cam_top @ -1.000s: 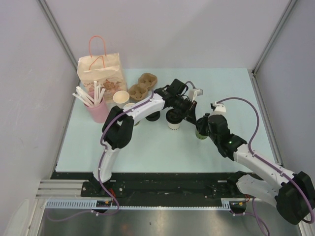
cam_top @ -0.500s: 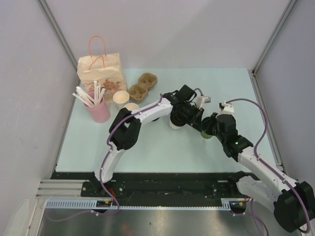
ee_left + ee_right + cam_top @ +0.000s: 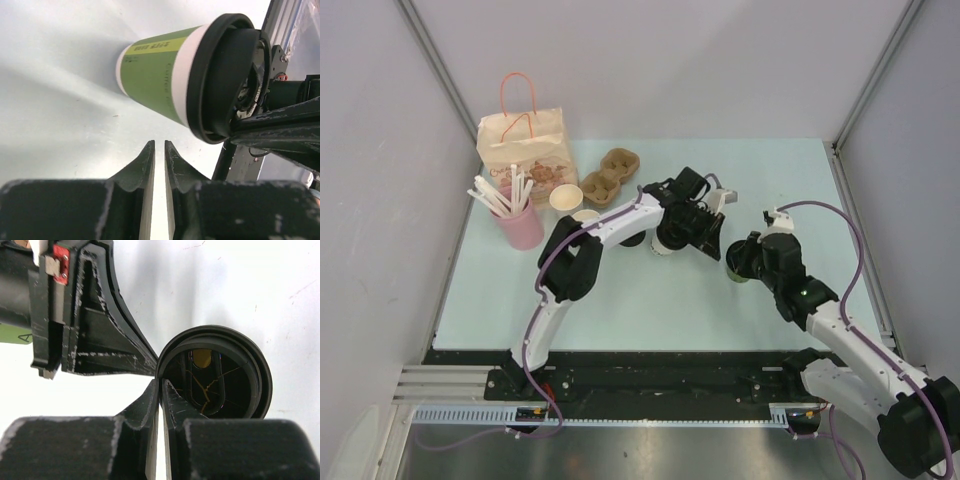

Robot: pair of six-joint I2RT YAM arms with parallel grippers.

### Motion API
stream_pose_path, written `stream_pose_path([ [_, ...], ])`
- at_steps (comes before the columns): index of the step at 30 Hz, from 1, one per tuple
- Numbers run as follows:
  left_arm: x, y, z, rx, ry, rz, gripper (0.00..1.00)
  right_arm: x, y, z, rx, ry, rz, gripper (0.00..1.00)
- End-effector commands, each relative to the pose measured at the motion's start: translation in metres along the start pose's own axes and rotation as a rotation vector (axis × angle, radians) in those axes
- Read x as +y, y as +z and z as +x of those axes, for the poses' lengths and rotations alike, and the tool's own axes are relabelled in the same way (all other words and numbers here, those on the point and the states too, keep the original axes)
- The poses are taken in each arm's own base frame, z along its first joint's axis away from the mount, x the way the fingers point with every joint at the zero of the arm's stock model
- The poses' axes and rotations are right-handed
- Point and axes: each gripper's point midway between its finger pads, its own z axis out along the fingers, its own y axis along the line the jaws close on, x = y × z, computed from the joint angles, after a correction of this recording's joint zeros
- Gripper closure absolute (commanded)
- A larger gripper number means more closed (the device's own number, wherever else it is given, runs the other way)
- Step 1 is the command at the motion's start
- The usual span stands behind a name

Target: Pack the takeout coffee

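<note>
Now my near-closed, empty left gripper has backed off the green-sided, black-lidded paper cup; my right gripper pinches its lid rim, seemingly ready to pack.

Top view looks down on the whole pale green table from 6 o'clock. Both wrist views, very close, share the black-lidded green paper cup: at 1 o'clock for left, 3 o'clock for right.
</note>
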Motion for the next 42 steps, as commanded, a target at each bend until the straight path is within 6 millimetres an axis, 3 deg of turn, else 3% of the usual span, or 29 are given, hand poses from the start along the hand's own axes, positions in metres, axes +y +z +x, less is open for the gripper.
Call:
stream_pose_path([
  [1, -0.008, -0.043, -0.044, -0.122, 0.101, -0.032, 0.83, -0.018, -0.004, 0.015, 0.082, -0.039, 0.065, 0.91],
  [8, -0.001, -0.067, -0.053, -0.162, 0.115, -0.061, 0.82, -0.023, -0.008, 0.007, 0.068, -0.036, 0.076, 0.9],
  [18, -0.016, -0.066, -0.051, -0.156, 0.147, -0.025, 0.78, -0.021, -0.013, -0.006, 0.052, -0.055, 0.069, 0.88],
  [25, -0.011, -0.058, -0.052, -0.15, 0.147, -0.025, 0.76, -0.033, -0.006, -0.008, 0.066, -0.05, 0.093, 0.85],
  [32, -0.014, -0.057, -0.057, -0.156, 0.159, -0.015, 0.74, -0.027, -0.006, -0.012, 0.056, -0.042, 0.065, 0.83],
  [37, -0.019, -0.058, -0.06, -0.163, 0.177, -0.018, 0.73, -0.014, -0.013, -0.024, 0.04, -0.066, 0.018, 0.74],
  [42, -0.037, -0.054, -0.064, -0.167, 0.225, 0.002, 0.67, -0.002, -0.029, -0.051, 0.002, -0.094, 0.001, 0.61],
])
